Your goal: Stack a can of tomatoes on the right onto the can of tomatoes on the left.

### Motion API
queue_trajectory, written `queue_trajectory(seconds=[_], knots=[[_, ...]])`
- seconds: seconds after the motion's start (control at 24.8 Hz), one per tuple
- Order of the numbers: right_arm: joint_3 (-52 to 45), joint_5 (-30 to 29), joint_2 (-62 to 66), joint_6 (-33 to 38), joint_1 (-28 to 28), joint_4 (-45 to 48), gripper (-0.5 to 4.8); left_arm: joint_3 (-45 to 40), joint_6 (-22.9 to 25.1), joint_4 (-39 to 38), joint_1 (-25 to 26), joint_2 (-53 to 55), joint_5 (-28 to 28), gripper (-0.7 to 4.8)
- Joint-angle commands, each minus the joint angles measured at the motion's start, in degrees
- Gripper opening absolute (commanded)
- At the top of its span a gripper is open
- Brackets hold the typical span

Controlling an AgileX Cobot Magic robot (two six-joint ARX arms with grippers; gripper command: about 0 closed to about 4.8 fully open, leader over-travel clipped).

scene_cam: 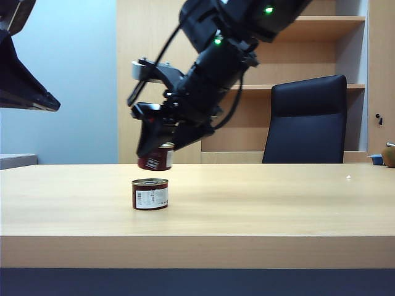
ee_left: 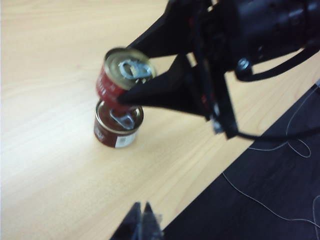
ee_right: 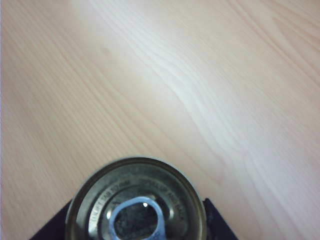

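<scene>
Both tomato cans [scene_cam: 150,193] [scene_cam: 157,156] have shiny metal lids and glossy paper labels; the table [scene_cam: 278,197] is smooth pale wood.

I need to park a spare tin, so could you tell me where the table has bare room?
Bare table lies right of the standing can and left of it. Crowded: above that can, where the right gripper holds the carried can. The left gripper hangs clear.

Bare table [scene_cam: 278,197] around lower can [scene_cam: 150,194]

Pale blue wall [scene_cam: 74,80] at left. Wooden shelving [scene_cam: 321,55] behind a black office chair [scene_cam: 305,120]. Light wood table [scene_cam: 247,203] in front, evenly lit.
</scene>
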Motion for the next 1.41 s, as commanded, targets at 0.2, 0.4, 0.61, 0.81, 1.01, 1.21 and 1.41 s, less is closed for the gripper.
queue_trajectory(seconds=[0.2, 0.4, 0.61, 0.81, 1.01, 1.21, 1.41], knots=[[1.33, -0.15, 1.4, 0.0, 0.94, -2.05, 2.3, 0.17, 0.2, 1.55, 0.76, -1.44, 0.02, -0.05], [1.33, -0.17, 1.33, -0.02, 1.03, -3.52, 4.03, 0.17, 0.2, 1.7, 1.33, -1.51, -3.13, -0.05], [1.33, 1.22, -3.61, -0.02, 2.54, -3.39, 4.63, 0.17, 0.2, 2.4, 1.33, -1.49, -4.33, -0.05], [1.31, 5.46, -13.14, 0.0, 4.83, -9.38, 2.35, 0.17, 0.17, 3.5, 1.31, -1.49, -4.87, -0.05], [-0.37, 6.73, -24.33, -1.03, 5.2, -12.96, -0.09, 0.17, -2.75, 8.83, 1.36, -1.49, -5.46, -0.04], [-10.6, 12.48, -39.69, -0.44, 3.67, -4.02, -0.09, 0.17, -8.48, 17.05, 1.36, -1.6, -10.08, -0.04], [-32.0, 22.64, -68.57, 4.09, -2.71, 10.36, -0.08, 0.11, -8.41, 25.29, 1.33, -2.69, -16.85, -0.04]])
